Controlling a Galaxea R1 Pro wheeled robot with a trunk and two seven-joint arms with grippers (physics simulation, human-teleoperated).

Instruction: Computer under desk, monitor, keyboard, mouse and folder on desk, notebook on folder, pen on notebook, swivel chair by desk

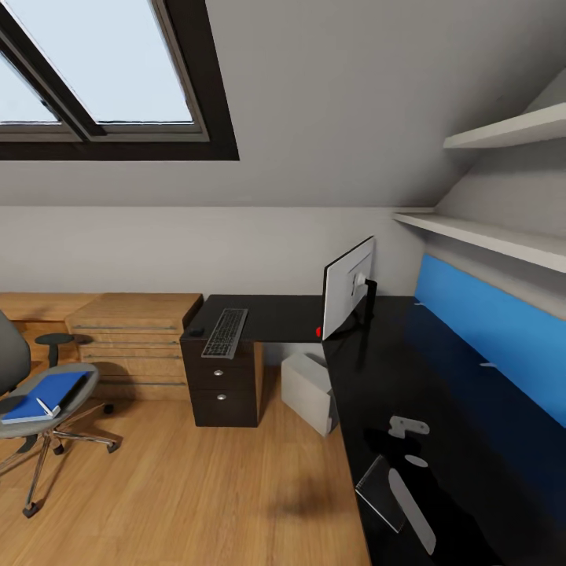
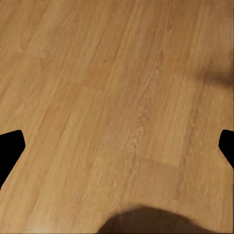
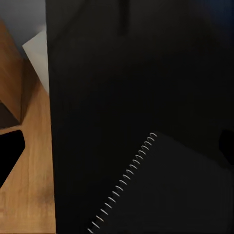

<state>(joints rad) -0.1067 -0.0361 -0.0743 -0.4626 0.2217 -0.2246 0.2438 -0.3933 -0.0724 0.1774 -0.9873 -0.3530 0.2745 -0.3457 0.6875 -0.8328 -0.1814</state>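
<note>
The black L-shaped desk (image 1: pixel 440 409) fills the right side of the head view. The monitor (image 1: pixel 348 288) stands at its corner, silver back toward me. The keyboard (image 1: pixel 226 332) and the small dark mouse (image 1: pixel 196 332) lie on the far wing above the drawers. The grey computer (image 1: pixel 309 391) sits on the floor under the desk. At far left, the swivel chair (image 1: pixel 75 385) holds the blue folder (image 1: pixel 43 395) with a pale pen (image 1: pixel 47 407) on it. The spiral-bound notebook (image 3: pixel 165 195) lies on the desk near its edge (image 1: pixel 383 491). My right gripper (image 3: pixel 117 148) hovers open over it. My left gripper (image 2: pixel 117 151) is open above bare floor.
A light oak dresser (image 1: pixel 134 330) stands against the back wall, left of the desk drawers (image 1: pixel 224 389). White shelves (image 1: pixel 503 236) and a blue wall panel (image 1: pixel 495 330) run along the desk's right side. Oak floor (image 1: pixel 196 487) stretches between chair and desk.
</note>
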